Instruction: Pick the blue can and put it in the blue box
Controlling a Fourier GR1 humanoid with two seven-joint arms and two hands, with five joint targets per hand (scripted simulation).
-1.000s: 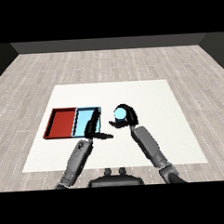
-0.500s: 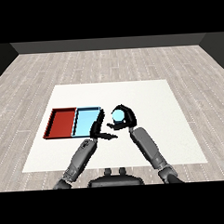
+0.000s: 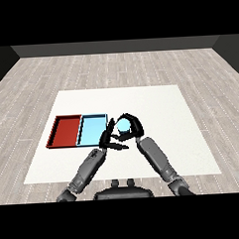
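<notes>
The blue can [image 3: 124, 125] sits just right of frame centre, mostly hidden inside the right hand [image 3: 132, 127], whose fingers curl round it; no label is readable. The left hand [image 3: 108, 138], fingers straight, overlaps the light blue tray's [image 3: 91, 130] right edge. The red tray [image 3: 66, 131] lies beside it, further left.

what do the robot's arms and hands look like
Two grey, rounded, segmented forearms come in from the lower corners. Each ends in a black hand with slim fingers and a thumb: left hand, right hand. No cables or sleeves show.
</notes>
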